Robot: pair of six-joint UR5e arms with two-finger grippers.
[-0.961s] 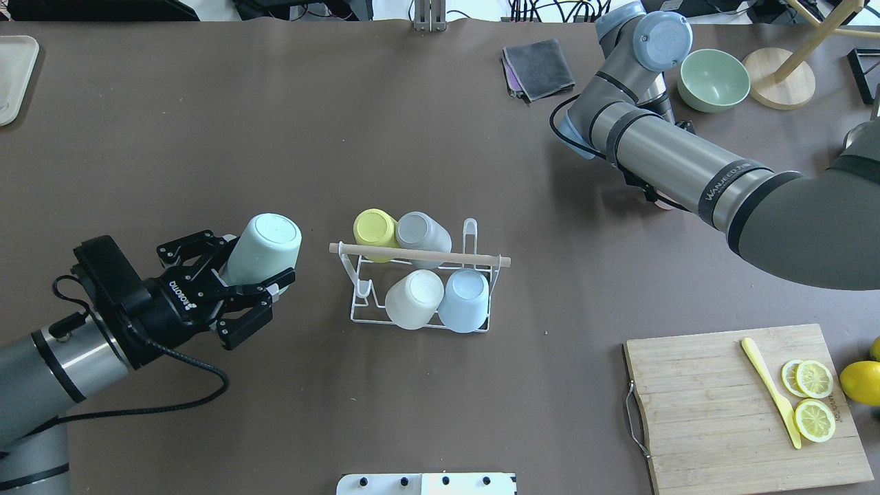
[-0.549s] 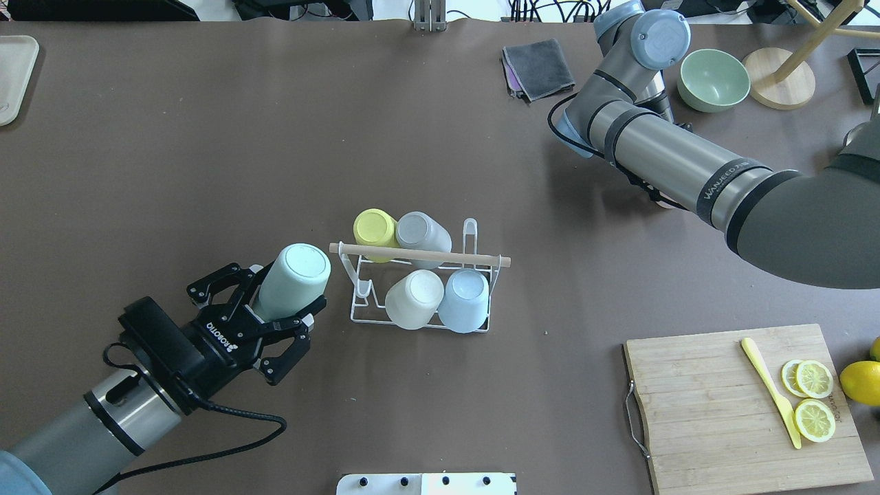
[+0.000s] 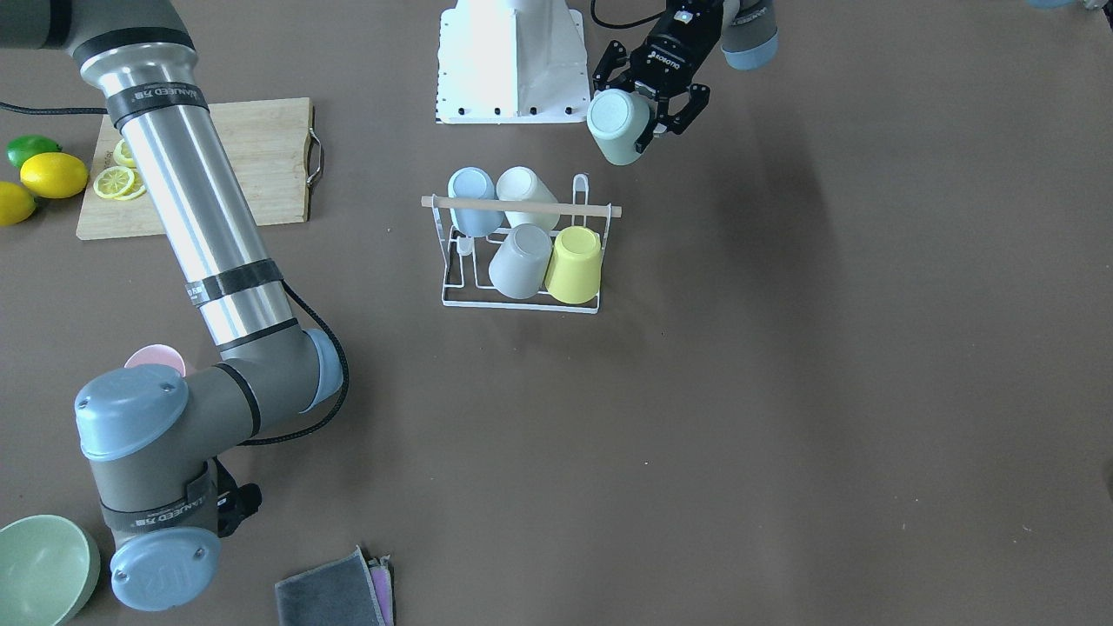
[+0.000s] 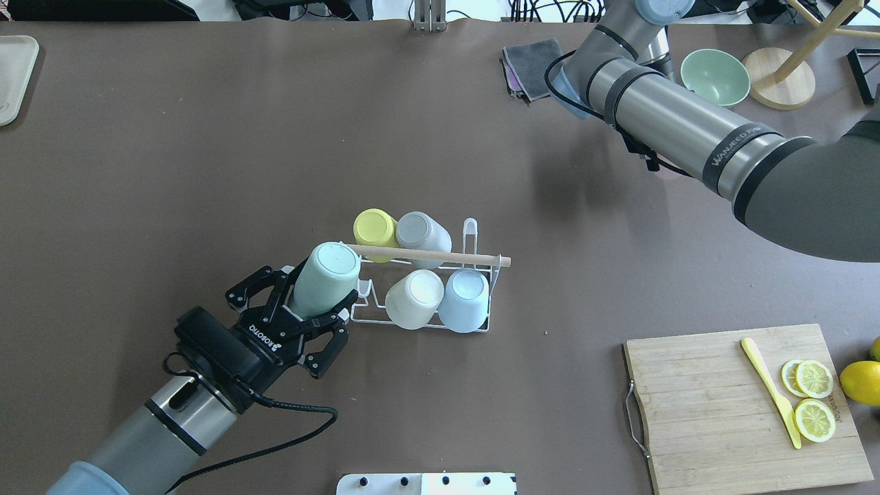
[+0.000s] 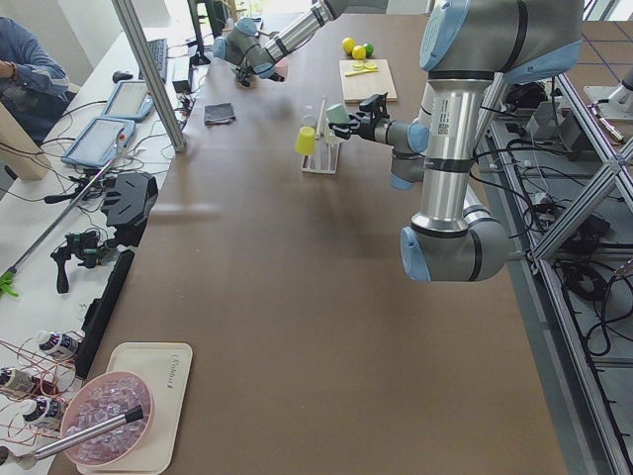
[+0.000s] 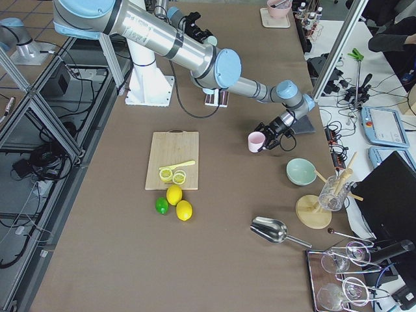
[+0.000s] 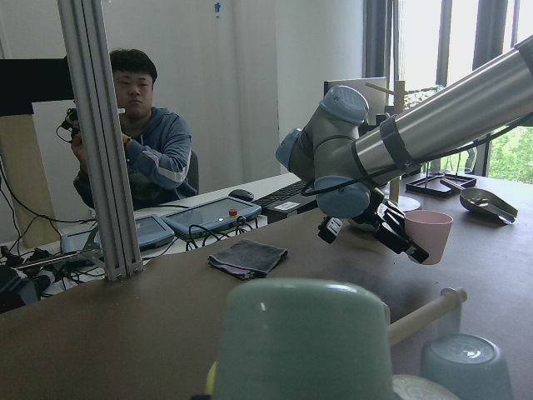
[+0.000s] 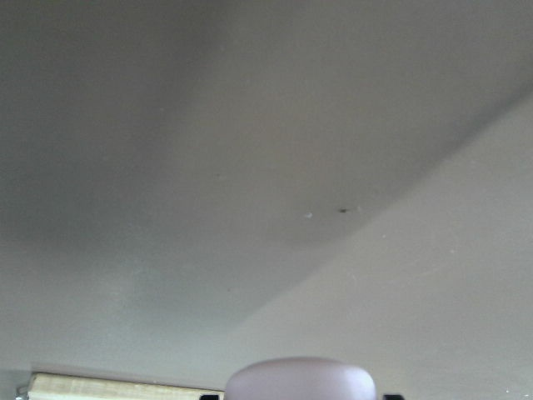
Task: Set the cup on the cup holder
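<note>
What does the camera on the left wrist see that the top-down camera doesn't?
Only the left wrist view shows a man at the desks and the right gripper clamped on a pink cup. Only the overhead view shows the left gripper itself, the cutting board with lemon slices and the green bowl. Both show the mint cup, the wooden rod of the cup holder and the grey cloth.

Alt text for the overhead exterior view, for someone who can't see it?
The left claw holds a mint green cup bottom-up at the left end of the cup holder, which already carries four cups. The right arm stretches across the far right.
</note>
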